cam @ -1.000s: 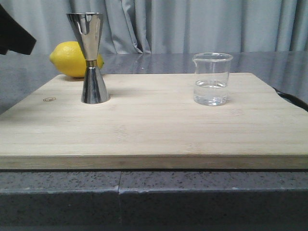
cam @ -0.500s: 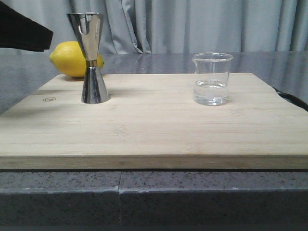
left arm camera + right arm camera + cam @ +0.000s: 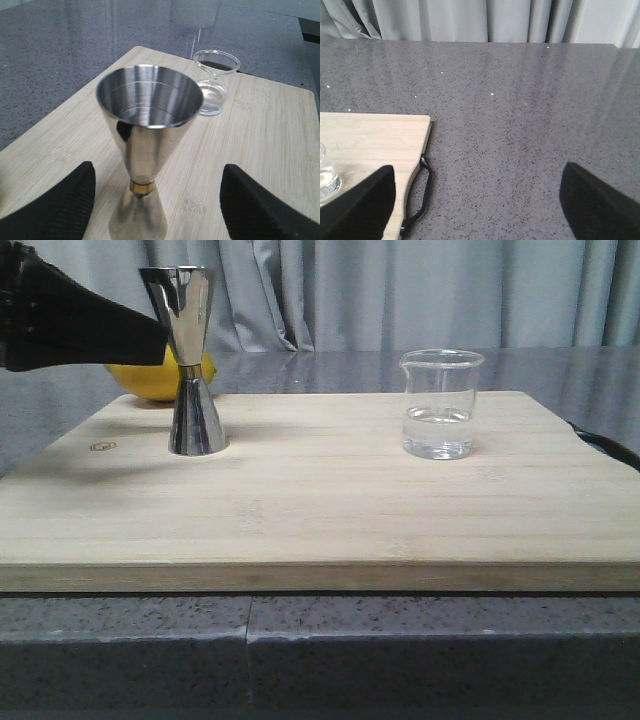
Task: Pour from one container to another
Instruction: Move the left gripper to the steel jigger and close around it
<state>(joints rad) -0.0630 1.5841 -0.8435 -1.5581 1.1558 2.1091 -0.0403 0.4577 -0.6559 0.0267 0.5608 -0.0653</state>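
Well apart: jigger [image 3: 189, 360], beaker [image 3: 440, 403]; board [image 3: 320, 510] between bare.

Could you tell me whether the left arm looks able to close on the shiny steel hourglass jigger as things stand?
Not yet. The left gripper is open with the shiny steel hourglass jigger upright just ahead of its black fingertips, nothing between them on the wooden board.

On the cutting board [image 3: 320, 510], the jigger [image 3: 190, 360] stands far left of the beaker [image 3: 438, 405]; a lemon [image 3: 150, 380] lies behind the jigger, at the back left corner.
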